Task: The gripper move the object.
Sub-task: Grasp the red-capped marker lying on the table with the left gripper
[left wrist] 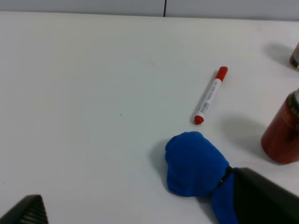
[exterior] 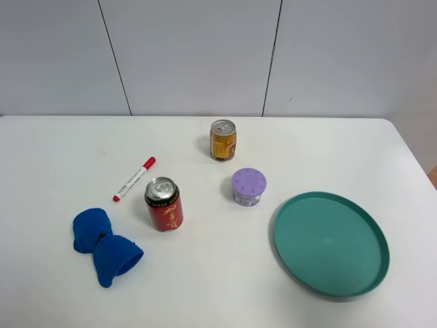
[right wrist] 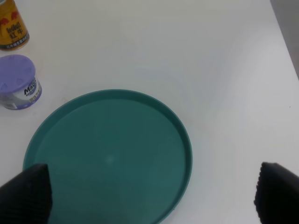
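The white marker pen [exterior: 134, 179] with a red cap and red end lies flat on the white table at the left, cap pointing toward the back right. It also shows in the left wrist view [left wrist: 210, 95], well ahead of my left gripper [left wrist: 145, 207], which is open and empty with a blue cloth on the table ahead of it. My right gripper [right wrist: 149, 193] is open and empty short of the green plate. Neither arm shows in the exterior high view.
A red drink can [exterior: 164, 205] stands just right of the pen. A blue cloth [exterior: 102, 244] lies in front of it. A gold can [exterior: 223, 140], a purple-lidded tub [exterior: 248, 186] and a round green plate [exterior: 331, 242] are to the right.
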Tool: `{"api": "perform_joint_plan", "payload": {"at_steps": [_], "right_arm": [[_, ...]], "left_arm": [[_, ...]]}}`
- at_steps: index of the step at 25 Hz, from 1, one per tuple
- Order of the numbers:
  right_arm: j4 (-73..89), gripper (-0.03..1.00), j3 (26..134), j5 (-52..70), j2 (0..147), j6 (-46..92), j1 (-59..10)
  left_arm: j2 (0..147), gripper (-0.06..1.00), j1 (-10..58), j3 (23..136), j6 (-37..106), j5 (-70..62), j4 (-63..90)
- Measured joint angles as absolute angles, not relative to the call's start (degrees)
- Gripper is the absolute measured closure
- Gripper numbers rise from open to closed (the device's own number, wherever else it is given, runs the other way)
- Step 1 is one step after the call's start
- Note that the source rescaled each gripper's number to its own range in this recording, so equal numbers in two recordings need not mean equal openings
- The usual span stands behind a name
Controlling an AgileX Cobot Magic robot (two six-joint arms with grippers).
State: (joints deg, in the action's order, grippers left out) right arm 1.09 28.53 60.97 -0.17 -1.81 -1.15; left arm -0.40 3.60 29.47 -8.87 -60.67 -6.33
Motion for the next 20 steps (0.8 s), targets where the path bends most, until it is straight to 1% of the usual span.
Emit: {"api": "perform_joint_plan", "payload": {"at_steps": [20], "right_arm": [[1.1,-0.03,28.5,61.0,-0.2,-1.8,-1.1]], "left_arm": [[-0.4,-0.05,3.6,29.5,-8.9,-60.7,-6.4]]}}
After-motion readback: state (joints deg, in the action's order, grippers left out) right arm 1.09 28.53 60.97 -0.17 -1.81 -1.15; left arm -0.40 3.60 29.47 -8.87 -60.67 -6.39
